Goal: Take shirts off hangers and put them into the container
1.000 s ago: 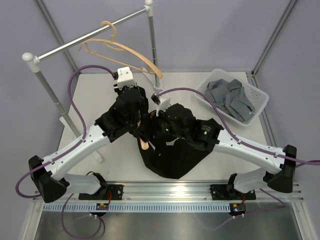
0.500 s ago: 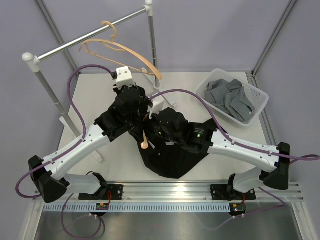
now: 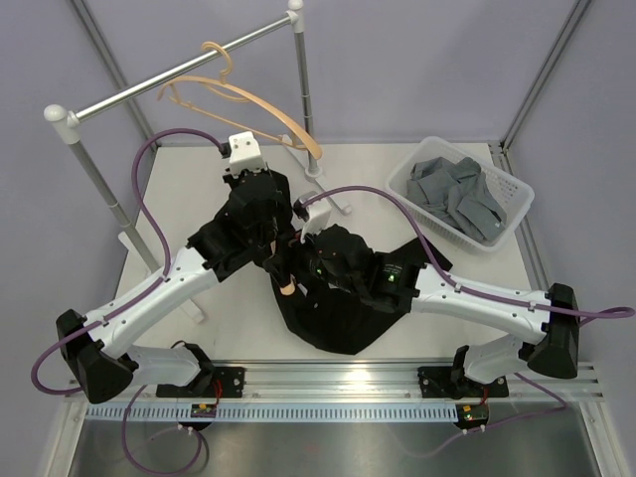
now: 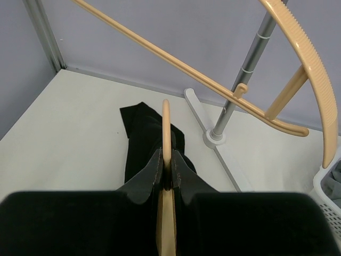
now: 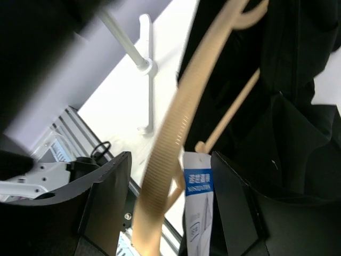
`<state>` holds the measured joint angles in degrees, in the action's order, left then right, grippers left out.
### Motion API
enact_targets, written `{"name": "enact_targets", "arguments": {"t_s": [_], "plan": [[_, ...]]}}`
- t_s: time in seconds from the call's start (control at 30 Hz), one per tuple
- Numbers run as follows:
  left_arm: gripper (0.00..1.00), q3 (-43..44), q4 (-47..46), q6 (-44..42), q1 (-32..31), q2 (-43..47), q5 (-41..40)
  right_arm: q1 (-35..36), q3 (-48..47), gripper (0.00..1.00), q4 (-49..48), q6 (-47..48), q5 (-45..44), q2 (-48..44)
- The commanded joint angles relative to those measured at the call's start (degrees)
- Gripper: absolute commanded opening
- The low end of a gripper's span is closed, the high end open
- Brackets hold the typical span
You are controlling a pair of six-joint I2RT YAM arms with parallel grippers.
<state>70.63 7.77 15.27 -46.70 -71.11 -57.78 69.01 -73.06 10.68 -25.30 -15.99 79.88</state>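
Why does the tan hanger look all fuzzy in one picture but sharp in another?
Right wrist view: the held hanger is soft, likely because it sits so near the lens; the dark shape at top left is blurred too. Left wrist view: that hanger and the empty hanger behind it look crisp. Top view: even light, sharp, only faint shadows.

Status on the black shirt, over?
Left gripper shut on hanger hook. Right gripper open, astride hanger arm. Black shirt draped below, not yet in container. Nothing in the way.

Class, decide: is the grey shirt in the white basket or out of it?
In. The grey shirt lies crumpled inside the white basket, within its walls.
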Motion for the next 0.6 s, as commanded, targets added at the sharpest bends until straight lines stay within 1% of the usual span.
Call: {"name": "enact_targets", "arguments": {"t_s": [0.0, 0.13, 0.27, 0.37, 0.4, 0.57], "plan": [[0.0, 0.47, -5.4, 1.34, -1.38, 0.98, -3.04, -0.9, 3.53, 0.7, -4.25, -2.3, -4.4, -0.51], [0.0, 0.91, -5.31, 1.52, -1.38, 0.54, -3.13, -0.9, 6.25, 0.7, -6.63, -2.3, -5.02, -0.42], [0.0, 0.83, -5.31, 1.61, -1.38, 0.71, -2.87, -0.9, 6.7, 0.67, -6.81, -2.21, -7.21, -0.86], [0.0, 0.12, -5.22, 1.61, -1.47, 1.24, -2.78, -0.9, 7.05, 0.62, -6.64, -1.6, -10.01, -2.17], [0.0, 0.03, -5.13, 1.61, -1.38, 1.41, -2.69, -0.9, 7.14, 0.58, -6.11, -1.42, -10.81, -2.44], [0.0, -1.02, -5.04, 1.43, -1.38, 2.64, -1.55, -0.9, 7.75, 0.47, -4.62, 0.07, -16.17, -4.02]]}}
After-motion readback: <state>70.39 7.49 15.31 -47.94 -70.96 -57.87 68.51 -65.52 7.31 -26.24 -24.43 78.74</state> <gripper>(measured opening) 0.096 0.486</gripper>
